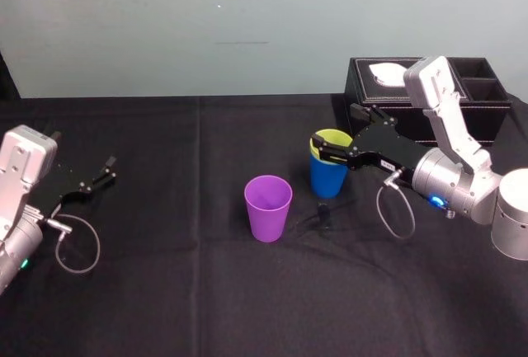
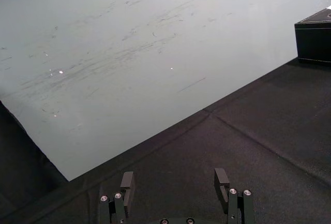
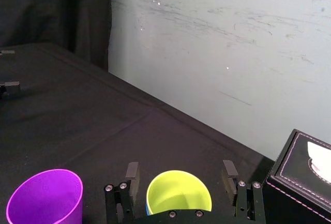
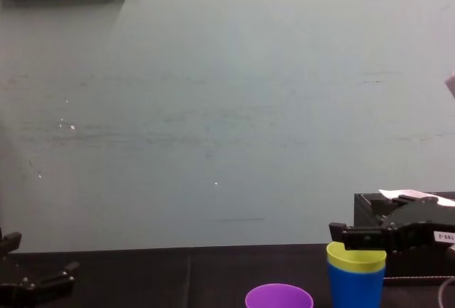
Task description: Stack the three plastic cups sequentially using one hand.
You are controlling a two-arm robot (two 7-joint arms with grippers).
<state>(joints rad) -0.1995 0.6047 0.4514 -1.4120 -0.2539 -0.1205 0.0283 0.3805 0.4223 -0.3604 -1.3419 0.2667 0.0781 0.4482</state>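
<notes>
Right gripper (image 1: 320,149): jaws spread, one on either side of the yellow-green cup (image 1: 332,138) at its rim, seemingly not pressing it. Yellow-green cup: nested upright in the blue cup (image 1: 328,180) on the table (image 1: 165,233), toward the far right corner. Purple cup (image 1: 268,206): upright, alone, near the stack on its left. Black tissue box (image 1: 388,101): far right corner. Left gripper (image 1: 109,167): jaws apart, empty, near the left edge
</notes>
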